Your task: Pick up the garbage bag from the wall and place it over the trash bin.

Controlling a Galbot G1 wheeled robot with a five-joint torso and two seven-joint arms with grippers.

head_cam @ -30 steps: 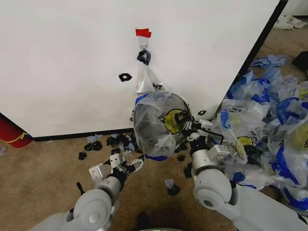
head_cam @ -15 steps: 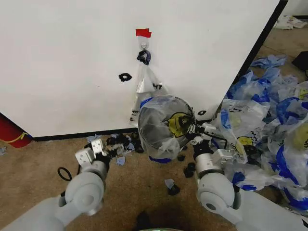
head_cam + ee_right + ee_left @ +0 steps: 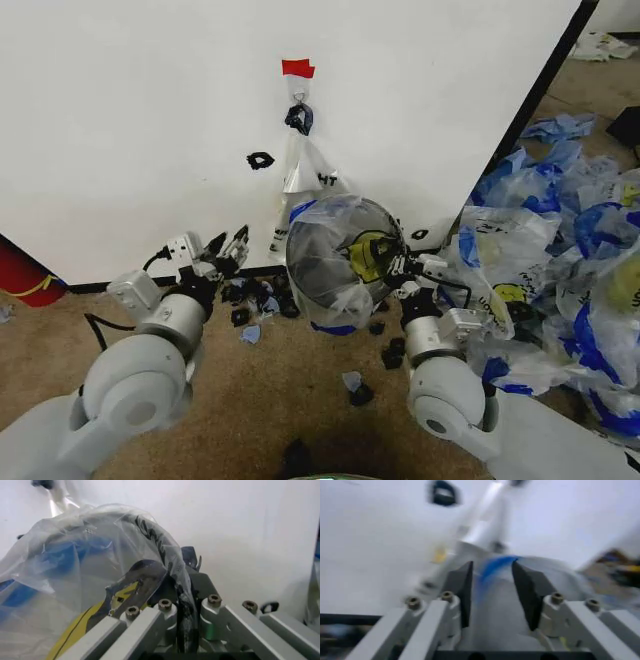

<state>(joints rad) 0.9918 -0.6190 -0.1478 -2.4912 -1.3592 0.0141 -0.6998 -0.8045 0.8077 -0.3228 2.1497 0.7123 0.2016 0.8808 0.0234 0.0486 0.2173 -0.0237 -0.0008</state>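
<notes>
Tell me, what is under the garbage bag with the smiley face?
The garbage bag is stretched over the black trash bin, whose dark inside shows through the plastic. The right gripper clamps rim and bag together. The bin's bottom is covered.

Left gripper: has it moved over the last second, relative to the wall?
Yes. The left gripper has gone from low near the floor scraps up toward the wall, to the left of the bagged trash bin, fingers open.

Trash bin (image 3: 322, 262) veiled by garbage bag (image 3: 345, 258)

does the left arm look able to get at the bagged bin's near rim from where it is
Probably yes: the left tool, open, sits beside the round black trash bin draped in the translucent smiley garbage bag, with only floor scraps below.
</notes>
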